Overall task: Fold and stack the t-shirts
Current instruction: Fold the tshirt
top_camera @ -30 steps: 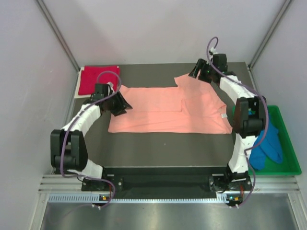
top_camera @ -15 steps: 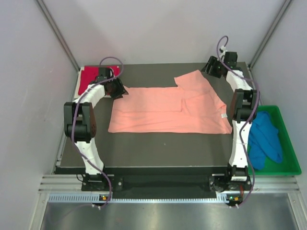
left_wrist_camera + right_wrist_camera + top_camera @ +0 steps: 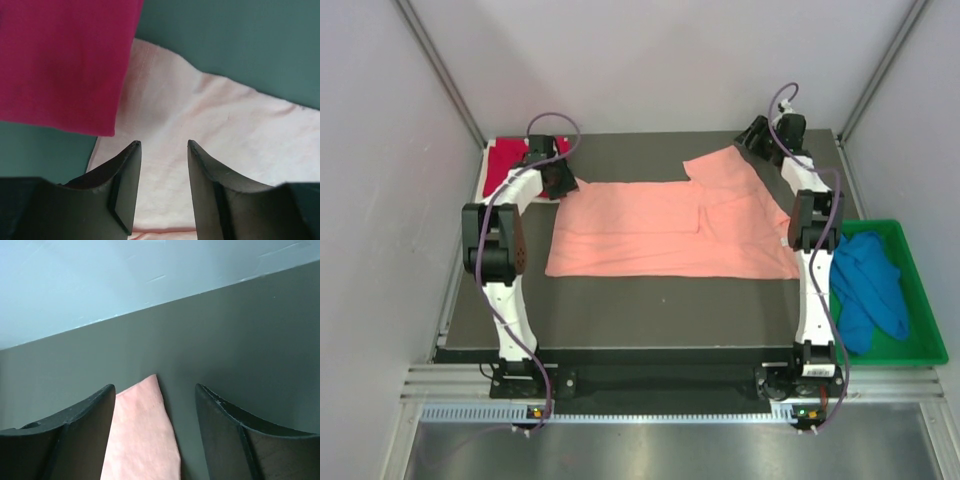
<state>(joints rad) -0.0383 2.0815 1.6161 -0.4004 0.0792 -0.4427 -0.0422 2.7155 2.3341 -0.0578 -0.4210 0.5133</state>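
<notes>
The salmon-pink t-shirt (image 3: 670, 230) lies spread flat on the dark table (image 3: 650, 300). My left gripper (image 3: 560, 180) hangs open over its far left corner. In the left wrist view the pink cloth (image 3: 210, 120) lies under the parted left gripper (image 3: 164, 145), beside the folded crimson-red t-shirt (image 3: 65, 60). That red t-shirt (image 3: 515, 160) sits at the table's back left. My right gripper (image 3: 757, 137) stands open at the far right sleeve tip, and the pink corner (image 3: 145, 435) lies between the fingers of the right gripper (image 3: 155, 387), ungripped. The blue t-shirt (image 3: 870, 290) is bunched in the tray.
A green plastic tray (image 3: 927, 300) stands off the table's right edge. Grey walls close in the back and both sides; the back wall (image 3: 125, 275) rises just beyond the right gripper. Both arms stretch along the table's left and right edges.
Both arms have reached out toward the back of the table. The left gripper moved to the pink shirt's far left corner, the right gripper to its far right sleeve tip. The jaws narrowed slightly.
</notes>
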